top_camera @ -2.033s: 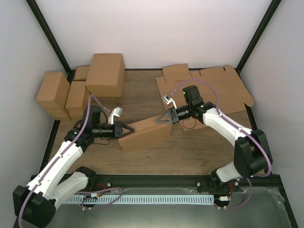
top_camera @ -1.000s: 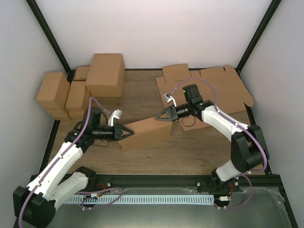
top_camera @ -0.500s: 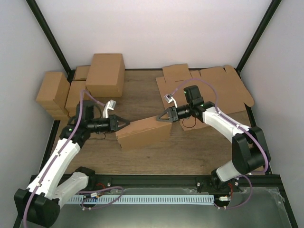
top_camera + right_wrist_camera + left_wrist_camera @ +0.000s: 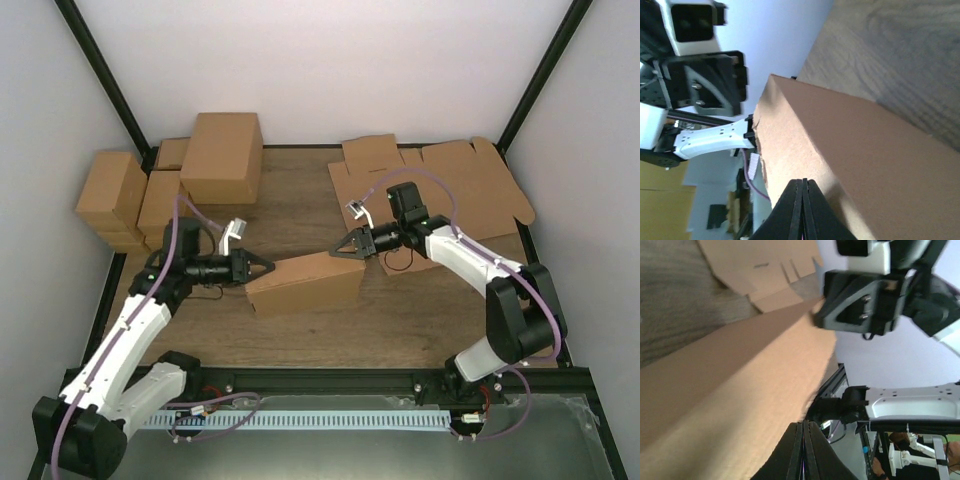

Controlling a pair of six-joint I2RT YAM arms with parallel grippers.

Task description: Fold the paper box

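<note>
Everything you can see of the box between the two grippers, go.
The box is plain brown corrugated cardboard, unprinted, already folded into a long rectangular carton shape. It lies on the wood table near the middle, skewed, with its right end farther back. Its top and near side faces show. The shut left gripper meets its left end and the shut right gripper its far right corner, both apparently touching.
</note>
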